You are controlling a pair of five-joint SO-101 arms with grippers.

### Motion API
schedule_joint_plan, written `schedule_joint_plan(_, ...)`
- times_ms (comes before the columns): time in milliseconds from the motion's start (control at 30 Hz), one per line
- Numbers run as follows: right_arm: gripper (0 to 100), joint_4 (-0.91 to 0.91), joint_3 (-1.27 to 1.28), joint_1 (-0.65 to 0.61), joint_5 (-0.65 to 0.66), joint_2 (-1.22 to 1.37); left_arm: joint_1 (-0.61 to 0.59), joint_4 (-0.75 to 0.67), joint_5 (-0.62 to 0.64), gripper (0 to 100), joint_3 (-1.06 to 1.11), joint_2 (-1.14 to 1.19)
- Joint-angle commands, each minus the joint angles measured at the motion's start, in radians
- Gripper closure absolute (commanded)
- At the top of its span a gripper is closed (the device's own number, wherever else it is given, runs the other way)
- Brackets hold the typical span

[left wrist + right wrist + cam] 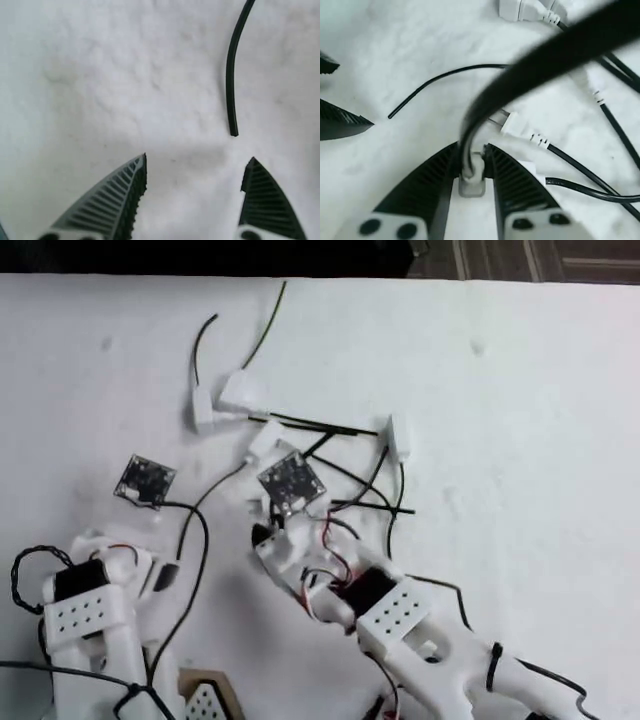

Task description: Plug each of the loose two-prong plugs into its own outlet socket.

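In the right wrist view my right gripper (472,167) is shut on a small pale plug body (471,182), whose black cable (555,47) arcs up across the picture. Just beyond it a loose white two-prong plug (514,125) lies on the table. A white outlet socket (522,7) sits farther off. In the high view the right gripper (266,540) is at the table's middle, below a tangle of cables, with white sockets (240,395) (398,435) behind. My left gripper (195,172) is open over bare table, near a black cable end (233,131). It sits at the lower left (160,575).
Two dark speckled square boards (146,480) (291,483) are the camera boards on my wrists. A third white socket (204,408) lies at the back left. A brown-edged part (205,698) sits at the near edge. The white table (530,420) is bare on the right.
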Motion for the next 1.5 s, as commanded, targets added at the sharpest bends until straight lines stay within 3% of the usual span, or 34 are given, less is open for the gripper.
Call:
schedule_joint_plan(0,98.1,-0.053,0.009,0.010,0.028,-0.016,-0.007,-0.015,-0.009,69,-0.003,-0.021)
schedule_joint_plan(467,98.1,-0.165,-0.032,0.015,0.031,0.205,-0.007,-0.015,-0.009,69,-0.002,-0.021)
schedule_joint_plan(933,98.1,-0.157,-0.008,0.010,0.034,0.220,-0.007,-0.015,-0.009,69,-0.002,-0.021)
schedule_joint_plan(1267,98.1,-0.154,-0.072,0.008,0.158,0.375,-0.007,-0.015,-0.009,69,-0.002,-0.021)
schedule_joint_plan(1467,98.1,-0.053,-0.120,0.010,0.198,0.387,-0.007,-0.015,-0.009,69,-0.002,-0.021)
